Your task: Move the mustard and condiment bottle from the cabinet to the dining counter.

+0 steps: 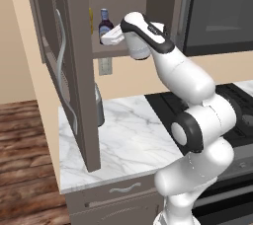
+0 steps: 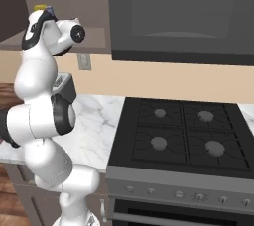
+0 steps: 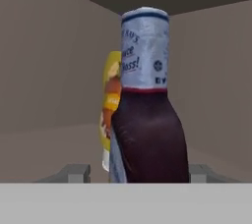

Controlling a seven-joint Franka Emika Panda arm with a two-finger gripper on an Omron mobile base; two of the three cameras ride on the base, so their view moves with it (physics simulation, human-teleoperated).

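Dark purple-brown narrow-necked condiment bottle (image 3: 147,120) upright on shelf of open grey-brown wall cabinet (image 1: 74,71), between fingers (image 3: 74,173) spread either side; contact unclear. Yellow squeeze mustard bottle (image 3: 110,105) just behind. Risk: off-centre squeeze tips bottle, knocks mustard over; pulling out may clip door.

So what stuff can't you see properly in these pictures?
- Mustard: hand view, mostly hidden behind the condiment bottle; in the left base view, just a yellow sliver past the cabinet door edge.
- Hand: left base view, its fingers are too small to tell whether they touch the bottle; in the hand view, cut off at the bottom.
- Condiment bottle base: hand view, cut off at the bottom.
- Toaster: right base view, partly behind the arm.
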